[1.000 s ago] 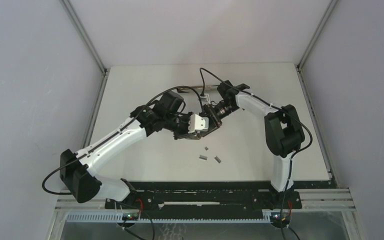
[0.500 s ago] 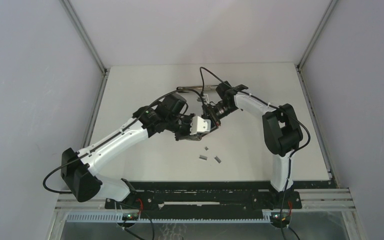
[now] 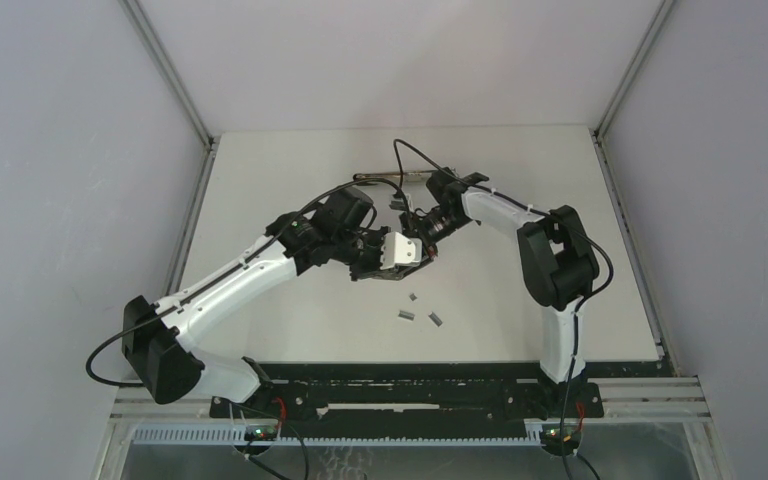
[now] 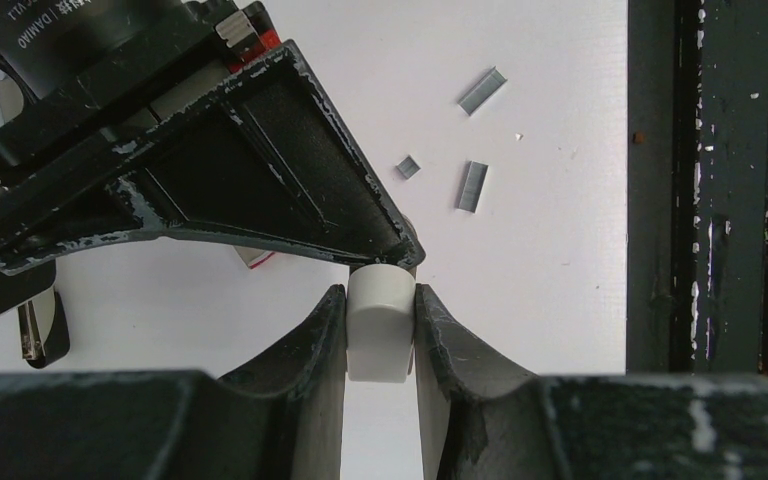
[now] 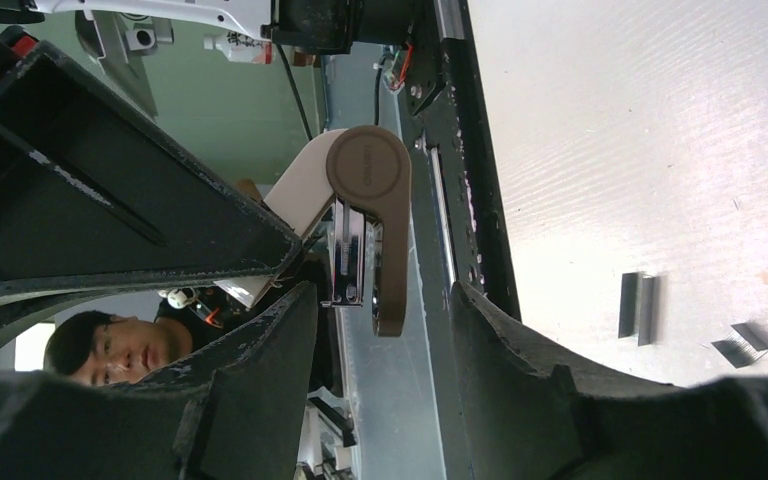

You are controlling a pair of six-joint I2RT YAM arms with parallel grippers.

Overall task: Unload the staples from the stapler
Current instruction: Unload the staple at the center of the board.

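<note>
Two-handed on the stapler (image 3: 400,250): clamps its white end between the left gripper (image 4: 380,300), fingers pressed tight against both its sides; straddles its brown arm and metal magazine with the right gripper (image 5: 382,295), jaws parted, a gap visible on either side. Has the staples (image 4: 472,186), three short grey strips, lying flat on the table (image 3: 260,180), beyond the left jaws' tips and off to their right, clear of both grippers.

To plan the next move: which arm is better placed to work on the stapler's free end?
Probably the right. The right gripper is open around one end of the stapler; the left gripper is shut on its white body.
</note>
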